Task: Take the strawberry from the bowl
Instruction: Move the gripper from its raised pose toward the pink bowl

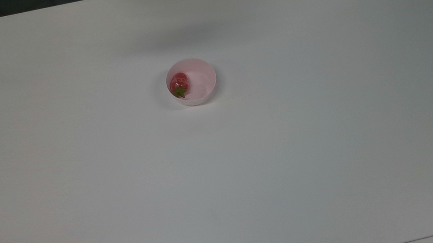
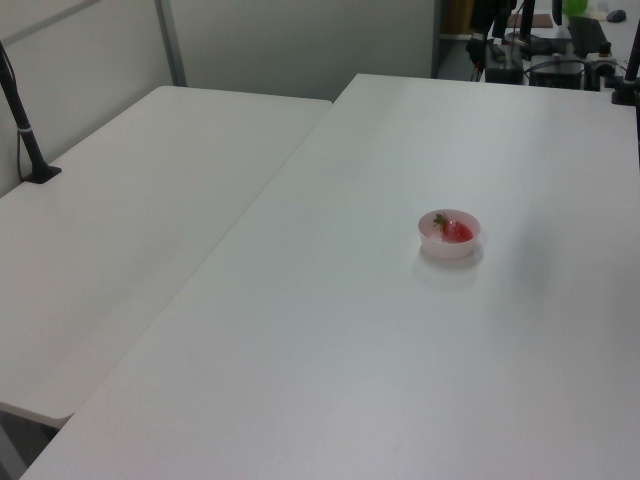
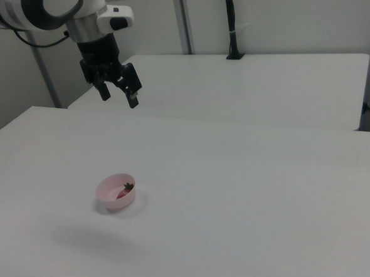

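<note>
Top view — strawberry (image 1: 179,84) lies in the bowl (image 1: 202,80), against the wall on the top view's left, long axis up-down, green cap toward the bottom edge; tabletop (image 1: 335,140) bare around.

Left view — fruit sits right of centre in the bowl, cap to the left view's left.

Right view — gripper (image 3: 117,94) high above, fingers spread, holding nothing; the bowl lies well below it.

Top view overhead, left and right views oblique from opposite sides, all sharing the bowl (image 1: 191,81).
</note>
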